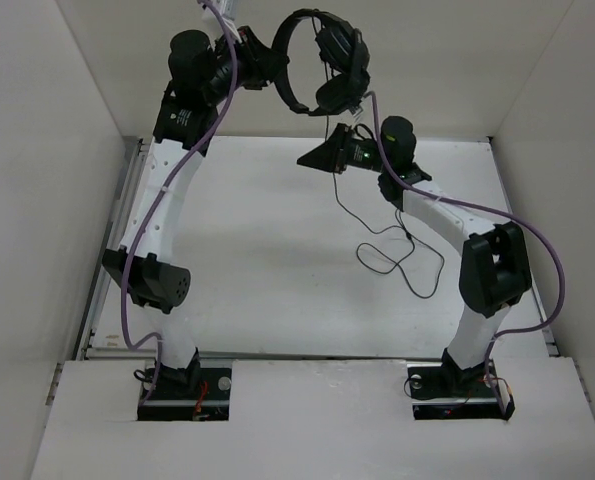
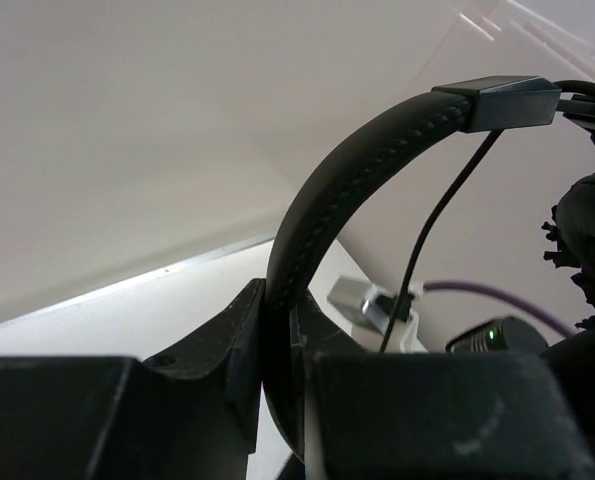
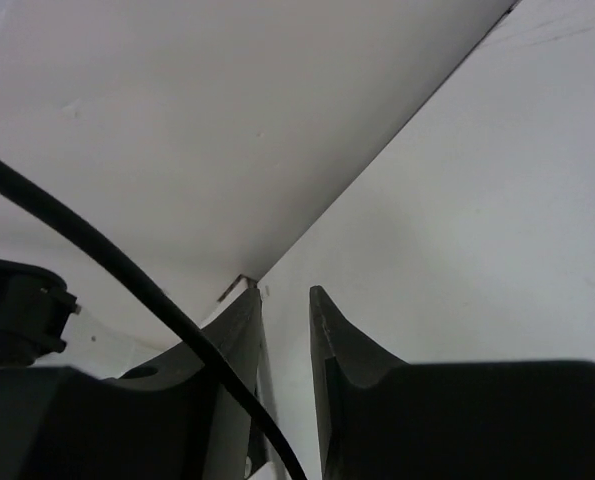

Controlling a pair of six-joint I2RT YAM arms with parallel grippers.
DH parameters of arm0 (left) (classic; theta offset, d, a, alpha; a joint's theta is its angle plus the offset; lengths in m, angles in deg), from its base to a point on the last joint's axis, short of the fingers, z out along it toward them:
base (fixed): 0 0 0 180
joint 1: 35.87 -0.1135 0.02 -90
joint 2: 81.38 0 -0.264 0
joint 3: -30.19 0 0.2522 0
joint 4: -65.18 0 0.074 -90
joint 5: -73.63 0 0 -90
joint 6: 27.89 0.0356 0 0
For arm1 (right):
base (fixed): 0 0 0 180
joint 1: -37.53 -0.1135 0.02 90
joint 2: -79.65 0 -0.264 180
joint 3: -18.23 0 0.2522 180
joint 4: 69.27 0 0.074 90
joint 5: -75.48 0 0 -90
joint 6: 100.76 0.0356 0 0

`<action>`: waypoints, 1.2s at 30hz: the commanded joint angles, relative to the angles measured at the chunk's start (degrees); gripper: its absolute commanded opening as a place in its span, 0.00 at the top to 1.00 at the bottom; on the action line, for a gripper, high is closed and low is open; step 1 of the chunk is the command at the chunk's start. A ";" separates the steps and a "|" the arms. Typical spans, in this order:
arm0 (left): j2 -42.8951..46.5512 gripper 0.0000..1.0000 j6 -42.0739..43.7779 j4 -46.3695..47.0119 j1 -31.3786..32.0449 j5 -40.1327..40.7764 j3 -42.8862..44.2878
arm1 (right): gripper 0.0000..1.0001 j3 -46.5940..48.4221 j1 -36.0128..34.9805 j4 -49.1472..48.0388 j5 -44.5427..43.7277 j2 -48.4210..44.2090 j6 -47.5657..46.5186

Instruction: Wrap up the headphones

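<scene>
The black headphones point(image 1: 322, 62) hang high over the far end of the table. My left gripper point(image 1: 262, 62) is shut on their padded headband point(image 2: 327, 190), which stands pinched between the two fingers point(image 2: 239, 340). The earcups point(image 1: 342, 60) sit at the right end of the band. The thin black cable point(image 1: 402, 255) drops from them and lies in loose loops on the table. My right gripper point(image 1: 312, 158) is just under the earcups. Its jaws point(image 3: 285, 295) stand a little open with nothing between them. The cable point(image 3: 107, 250) crosses in front of its left finger, outside the gap.
White walls close in the table point(image 1: 277, 260) on the left, back and right. A metal rail point(image 1: 117, 250) runs along the left edge. Purple arm cables point(image 1: 537, 230) trail along both arms. The right wrist's green light point(image 2: 492, 333) shows near the headband.
</scene>
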 commanded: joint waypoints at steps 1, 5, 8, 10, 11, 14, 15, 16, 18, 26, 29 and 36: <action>0.42 1.00 0.76 4.79 -1.74 4.63 4.27 | 0.67 -2.81 -1.18 -6.99 1.63 -1.76 4.37; -0.11 1.00 2.08 4.79 -3.41 10.60 5.15 | 0.67 -6.67 -1.80 -7.26 1.54 -2.38 3.59; -0.55 1.00 2.78 4.79 -3.76 15.09 5.33 | 0.67 -7.74 -2.32 -6.12 1.81 -2.47 1.57; -0.90 1.00 2.87 4.79 -3.77 17.90 5.59 | 0.67 -8.00 -2.85 -4.80 1.89 -2.30 0.51; -1.16 1.00 2.87 4.79 -3.77 18.96 5.76 | 0.67 -8.00 -3.29 -4.27 1.98 -2.12 -0.28; -1.86 1.00 2.87 4.62 -3.50 22.82 6.56 | 0.68 -7.74 -4.70 -2.60 2.16 -1.51 -2.30; -2.04 1.00 2.96 4.53 -3.41 24.23 6.73 | 0.68 -7.74 -5.05 -2.34 2.33 -1.33 -2.48; -2.22 1.00 3.04 4.44 -3.41 25.29 6.82 | 0.68 -7.65 -5.49 -2.16 2.33 -1.24 -2.66; -2.48 1.00 3.31 4.44 -3.41 27.83 7.08 | 0.68 -7.65 -5.93 -1.98 2.42 -1.15 -2.84; -3.27 1.00 5.50 4.44 -3.50 37.24 7.52 | 0.74 -6.86 -7.07 1.09 2.07 -0.63 -5.91; -3.80 1.00 7.70 4.88 -3.24 41.54 7.44 | 0.81 -5.90 -7.51 2.84 2.16 -0.63 -7.75; -5.38 1.00 17.62 8.21 -1.31 53.23 3.49 | 1.00 3.05 -9.62 20.48 -0.99 -1.59 -23.54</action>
